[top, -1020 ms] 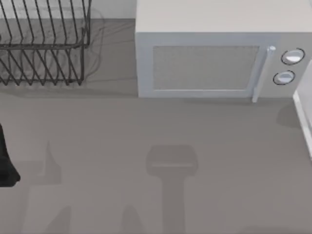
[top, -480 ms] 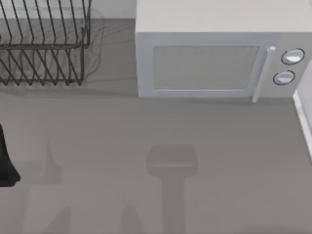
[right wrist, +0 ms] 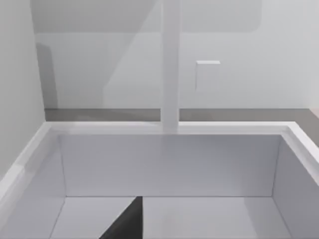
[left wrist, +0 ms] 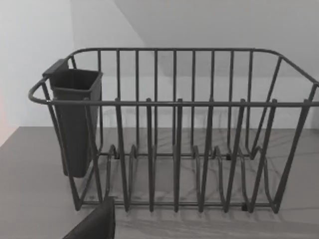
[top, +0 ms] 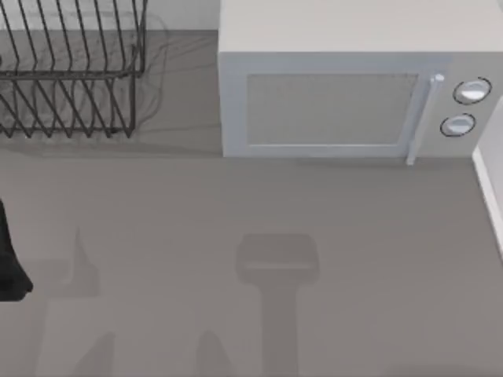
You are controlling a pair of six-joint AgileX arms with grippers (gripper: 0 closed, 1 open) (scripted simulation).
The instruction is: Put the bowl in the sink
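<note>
The bowl is out of view. The white sink point(right wrist: 164, 128) lies open and bare below my right wrist, with a white faucet post point(right wrist: 170, 64) at its far rim; its corner point(top: 493, 184) reaches in at the table's right edge in the top view. A dark part of my right gripper point(right wrist: 124, 221) hangs over the sink basin. My left arm point(top: 9, 263) is at the table's left edge. A dark part of my left gripper point(left wrist: 94, 225) faces the wire dish rack point(left wrist: 174, 149).
A white microwave point(top: 338, 102) with its door shut stands at the back middle. The dark wire dish rack point(top: 71, 71) stands at the back left, with a dark cutlery cup point(left wrist: 75, 119) hung on one end. Arm shadows fall on the grey tabletop point(top: 275, 267).
</note>
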